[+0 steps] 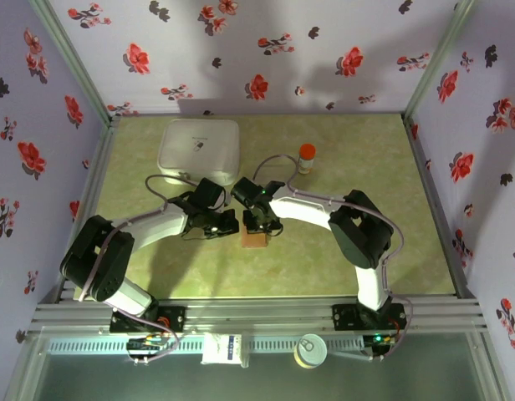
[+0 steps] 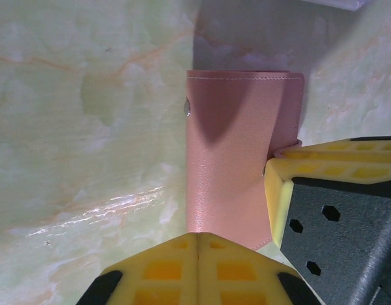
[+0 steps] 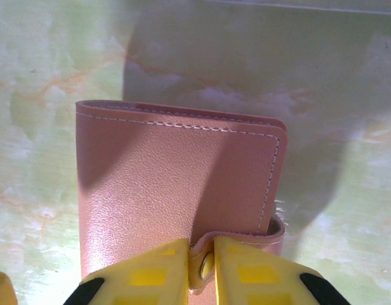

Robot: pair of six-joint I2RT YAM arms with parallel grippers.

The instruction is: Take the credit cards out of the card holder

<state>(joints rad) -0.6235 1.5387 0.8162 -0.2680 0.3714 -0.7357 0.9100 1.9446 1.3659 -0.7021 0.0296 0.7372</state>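
While the card holder (image 1: 254,239) is lying closed on the table (image 1: 366,150), centre of the top view, the right gripper (image 3: 207,262) is pinching its snap tab (image 3: 275,230) at bottom frame. The left gripper (image 2: 197,240) is sitting clenched, tips together just left of the leather.

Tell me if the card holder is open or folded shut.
Folded shut: the card holder lies cover up, its snap strap wrapped round the edge.
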